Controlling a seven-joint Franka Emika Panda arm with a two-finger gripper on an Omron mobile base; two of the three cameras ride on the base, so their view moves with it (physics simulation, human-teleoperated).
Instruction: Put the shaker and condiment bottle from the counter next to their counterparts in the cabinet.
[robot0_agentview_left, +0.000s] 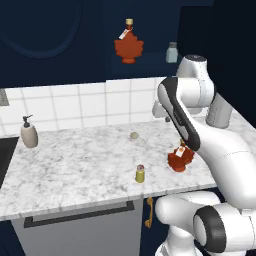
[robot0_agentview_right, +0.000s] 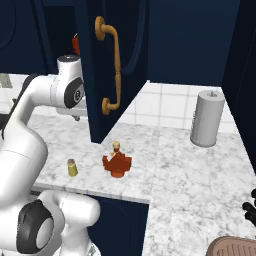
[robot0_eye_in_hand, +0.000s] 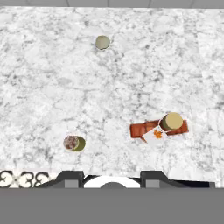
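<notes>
Shaker (robot0_eye_in_hand: 75, 143) stands near counter (robot0_eye_in_hand: 52, 87) edge, apart from condiment bottle (robot0_eye_in_hand: 159, 128).

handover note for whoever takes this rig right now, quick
End effector: above the counter, holding nothing; jaws open.
Shaker and condiment bottle: both upright on the counter near its front edge, apart.
Cabinet: open, with the counterpart leaf bottle and blue-grey shaker on its shelf.
Done: nothing moved.
Left: carry both up beside their counterparts.
</notes>
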